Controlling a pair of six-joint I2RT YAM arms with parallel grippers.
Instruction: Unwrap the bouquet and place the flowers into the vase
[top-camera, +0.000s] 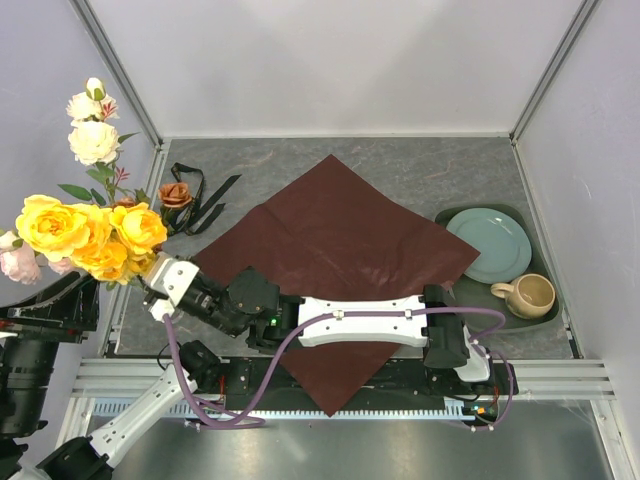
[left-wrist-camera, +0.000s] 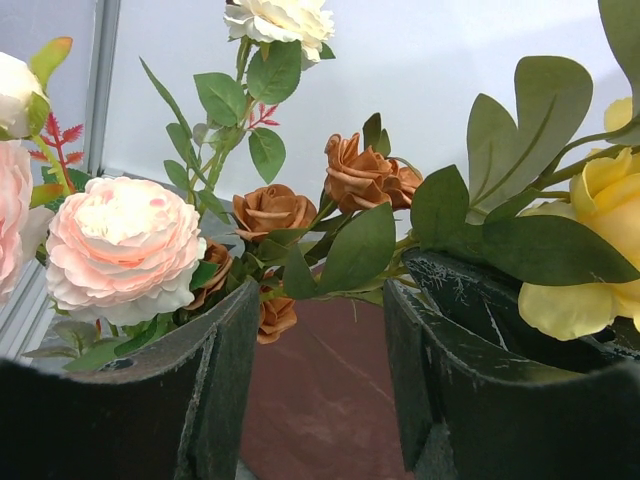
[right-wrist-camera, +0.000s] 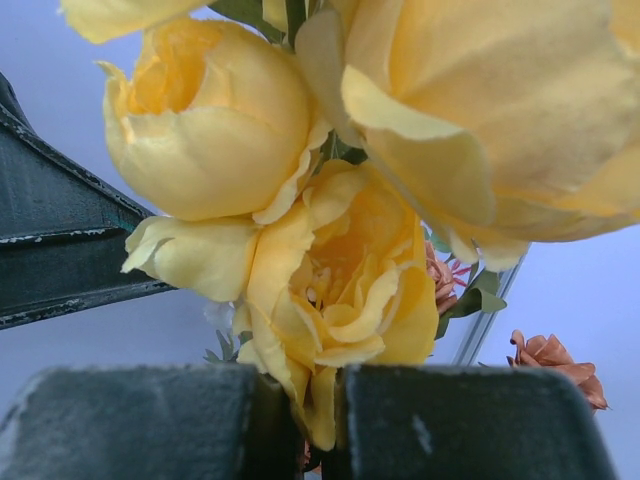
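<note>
- Far left, against the left wall: the flowers (top-camera: 60, 228) are bunched in the air, clear of the table (top-camera: 400, 170) and out of their wrap. White roses (top-camera: 93, 142) sit at the top and yellow blooms lowest. A pink rose (left-wrist-camera: 125, 250) and rust-orange blooms (left-wrist-camera: 365, 175) show in the left wrist view.
- left gripper (left-wrist-camera: 320, 285): sits at the bunch's left side. Fingers are well apart with nothing clamped. Leaves and thin stems cross the gap at the tips, and one leaf lies over the right finger. The top view hides its fingers behind the blooms.
- right gripper (right-wrist-camera: 325, 400): its arm reaches across from the right to the bunch's lower right. Fingers are closed tight with a yellow petal tucked into the slit and yellow blooms just above. It grips the bunch at its base; which stem is pinched, I can't tell.
- black ribbon (top-camera: 205, 200): lies loose on the table, just right of the bunch and beside the paper's upper left edge.
- wrapping paper (top-camera: 340, 250): maroon, spread flat as a diamond mid-table. Its near corner passes under the right arm and over the table's near edge. Its right corner reaches onto the tray.
- tray (top-camera: 470, 290): dark green, far right. It holds a teal plate (top-camera: 488, 243) and a beige mug (top-camera: 530, 295). The mug is on the near side of the plate, handle pointing left.
</note>
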